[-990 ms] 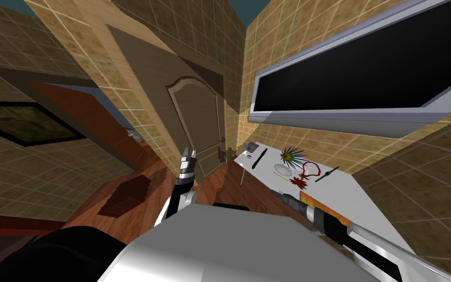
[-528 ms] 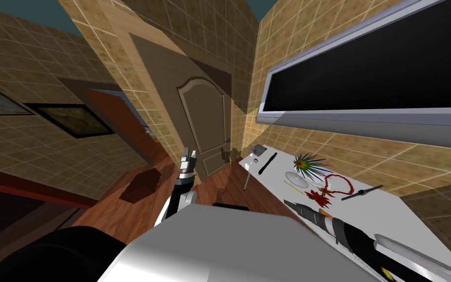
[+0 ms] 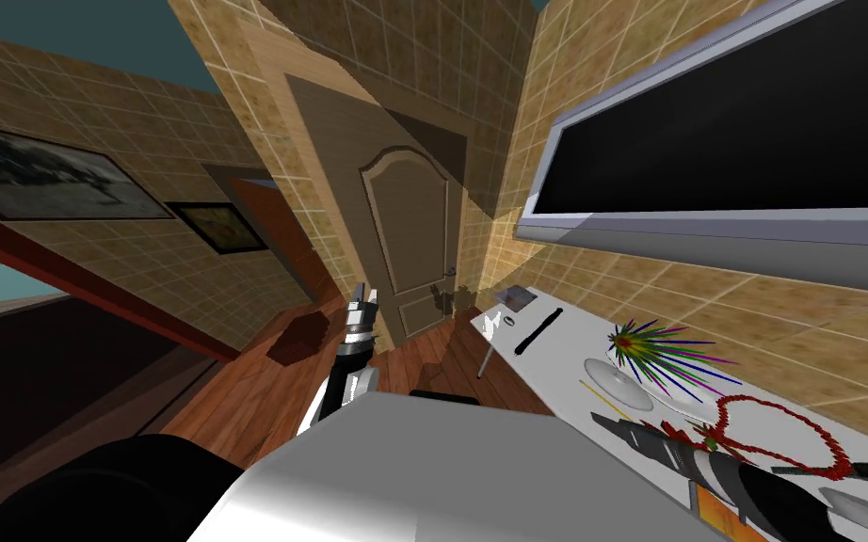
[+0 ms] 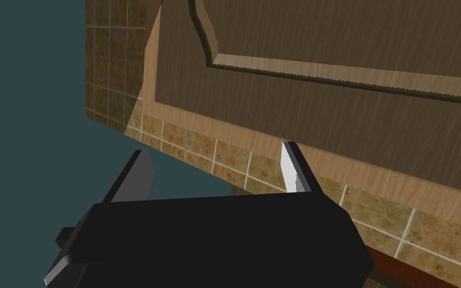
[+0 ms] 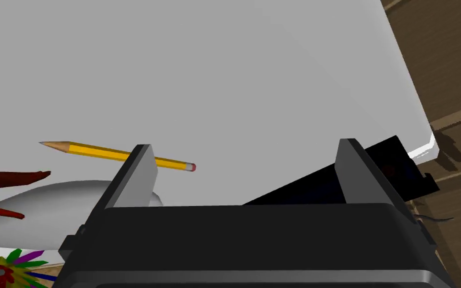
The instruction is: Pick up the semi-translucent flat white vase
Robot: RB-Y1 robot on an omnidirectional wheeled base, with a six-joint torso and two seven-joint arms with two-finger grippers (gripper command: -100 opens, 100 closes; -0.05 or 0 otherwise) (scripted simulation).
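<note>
We hold our right jaws open just beside the flat white vase (image 3: 616, 384), not yet grasped, on the bench (image 5: 254, 75). Our left jaws, open too, hang well apart from it.

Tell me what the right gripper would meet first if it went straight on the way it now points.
Probably the bare white tabletop: it fills the gap ahead of the open right gripper. The pencil and the flat white vase lie by one finger, a black object by the other. Depth is unclear.
</note>
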